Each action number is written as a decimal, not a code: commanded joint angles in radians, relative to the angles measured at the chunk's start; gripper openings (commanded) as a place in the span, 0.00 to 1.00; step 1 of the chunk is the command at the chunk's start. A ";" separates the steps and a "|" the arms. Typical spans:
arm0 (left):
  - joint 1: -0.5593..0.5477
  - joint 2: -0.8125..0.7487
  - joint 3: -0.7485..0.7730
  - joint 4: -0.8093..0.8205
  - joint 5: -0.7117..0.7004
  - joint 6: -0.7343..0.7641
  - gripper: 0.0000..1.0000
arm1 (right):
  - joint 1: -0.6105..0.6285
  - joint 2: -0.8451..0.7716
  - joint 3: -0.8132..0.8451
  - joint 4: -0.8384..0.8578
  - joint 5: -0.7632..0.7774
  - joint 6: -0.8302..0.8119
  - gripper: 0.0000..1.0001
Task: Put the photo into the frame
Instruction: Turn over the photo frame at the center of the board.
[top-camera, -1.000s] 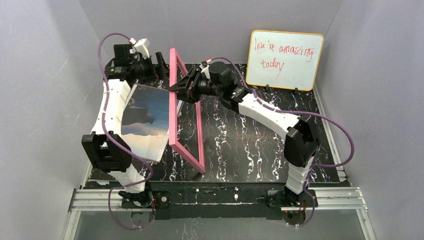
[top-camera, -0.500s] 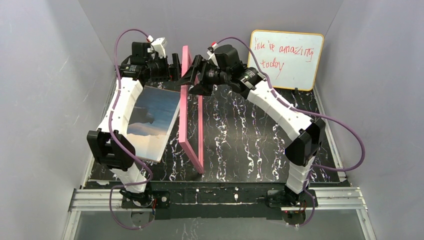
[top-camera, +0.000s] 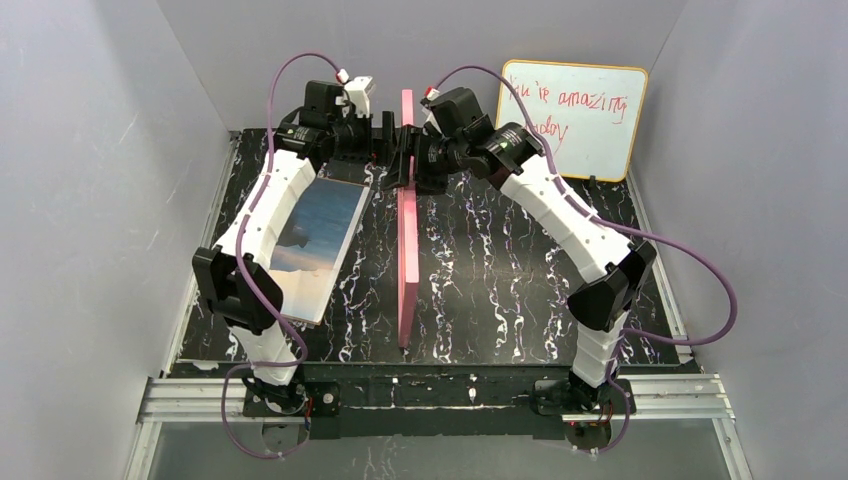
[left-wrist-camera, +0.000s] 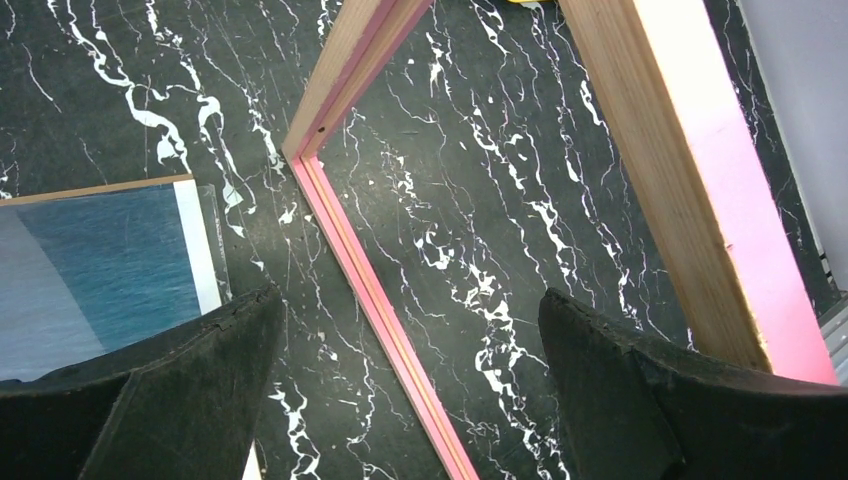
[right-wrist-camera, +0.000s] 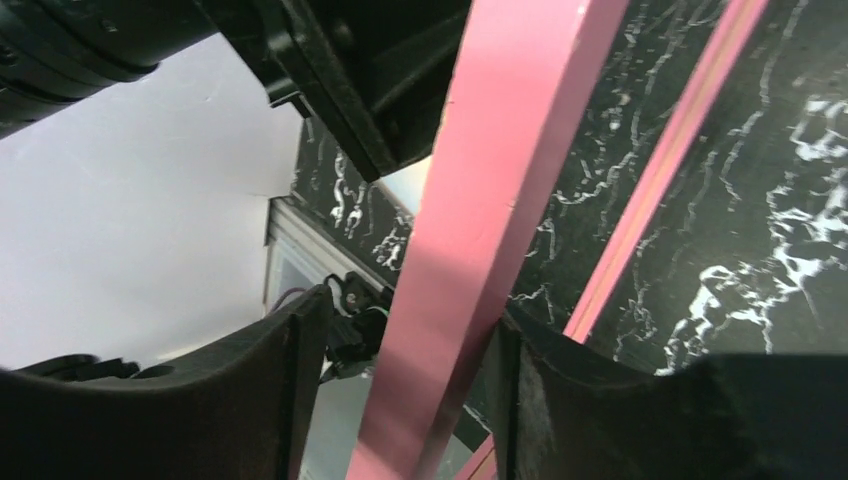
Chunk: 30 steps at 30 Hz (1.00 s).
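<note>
Frame (top-camera: 405, 260): pink, thin rails, stands on its long edge mid-desk, seen edge-on from above, running from the back toward the arm bases. Looks light and stiff, but tippy on such a narrow edge, and a pane, if one is fitted, would be fragile. The desk shows through the opening, so I cannot tell if there is a pane. The best hold is probably across a rail, near the middle of its length, not at a corner.

Photo (top-camera: 315, 240): lies flat, picture side up, on the desk (top-camera: 500, 270) just left of the frame and apart from it. Likely thin, glossy, bendy and slick. Being flat on the surface, it is probably hard to get under, so take it at an edge or corner with a light pinch to avoid a crease. A thin brown strip shows along its far side, and I cannot tell what that is.

Right gripper (right-wrist-camera: 410, 310): half open, straddling the frame's top rail near its middle. One finger is against the rail and a gap shows on the other side, so it steadies the frame rather than clamps it.

Left gripper (left-wrist-camera: 408, 298): spread wide and holding nothing, just beside the same top rail on the photo side.

Count: one frame, one photo, two grippers, and one whiteboard (top-camera: 570, 120) with red writing propped at the back right.
</note>
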 joint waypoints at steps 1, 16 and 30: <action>-0.011 0.003 0.043 -0.017 -0.039 0.016 0.98 | 0.000 -0.039 0.042 -0.128 0.127 -0.089 0.61; -0.011 -0.059 -0.158 -0.023 -0.110 0.106 0.98 | -0.001 -0.201 -0.120 -0.308 0.502 -0.202 0.53; -0.009 -0.076 -0.345 0.003 -0.189 0.219 0.98 | -0.007 -0.239 -0.184 -0.321 0.543 -0.214 0.30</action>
